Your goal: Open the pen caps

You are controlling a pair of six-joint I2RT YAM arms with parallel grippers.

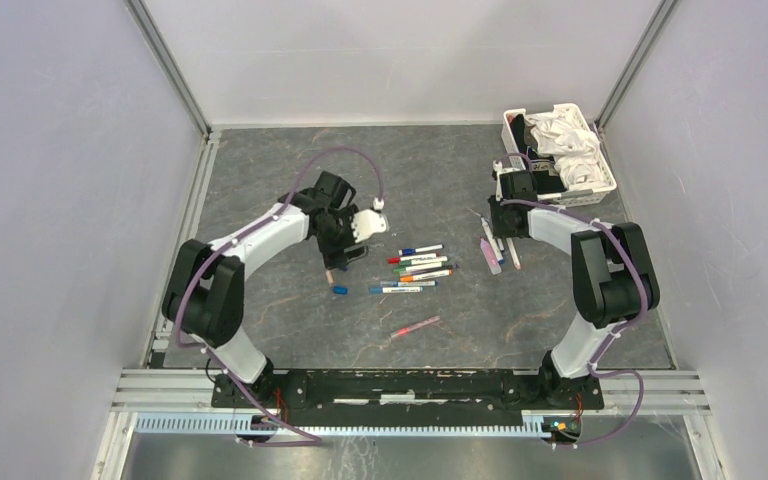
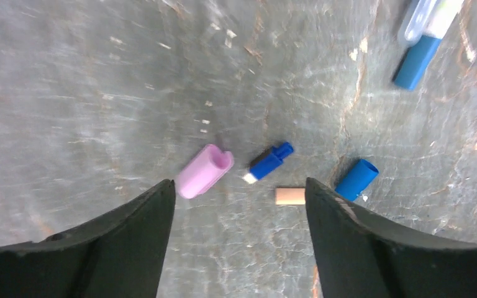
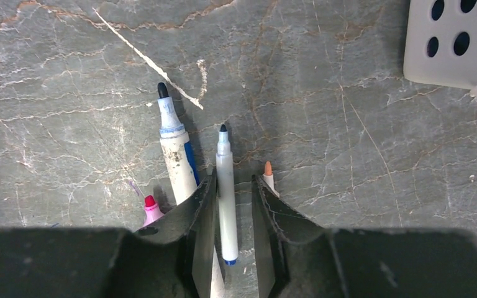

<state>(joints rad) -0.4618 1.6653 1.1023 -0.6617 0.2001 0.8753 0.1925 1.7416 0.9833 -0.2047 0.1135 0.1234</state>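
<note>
Your left claw [image 2: 240, 186] hangs with its dark fingers wide apart and nothing between them, low over the grey stone-patterned table top [image 2: 99, 74]. In the left wrist view a stubby pink plastic cap [image 2: 204, 171] lies on its side just above the left finger. A small blue plug-shaped plastic piece [image 2: 270, 161] lies just right of it. A short blue tubular cap [image 2: 356, 179] lies near the right finger, and a tiny tan cylinder [image 2: 290, 196] lies lower, between the two blue pieces.

Your right claw [image 3: 233, 179] is parted narrowly. A slim white uncapped pen with a dark tip [image 3: 227, 186] lies on the table between the fingers, with a gap on its right, so it is not clamped. A thicker white marker with a bare black tip [image 3: 172, 146] lies to the left. An orange pen tip [image 3: 268, 171] shows beside the right finger. A white perforated plastic basket [image 3: 453, 43] fills the upper right corner.

In the overhead view, a cluster of white pens with coloured ends [image 1: 418, 267] lies mid-frame.
</note>
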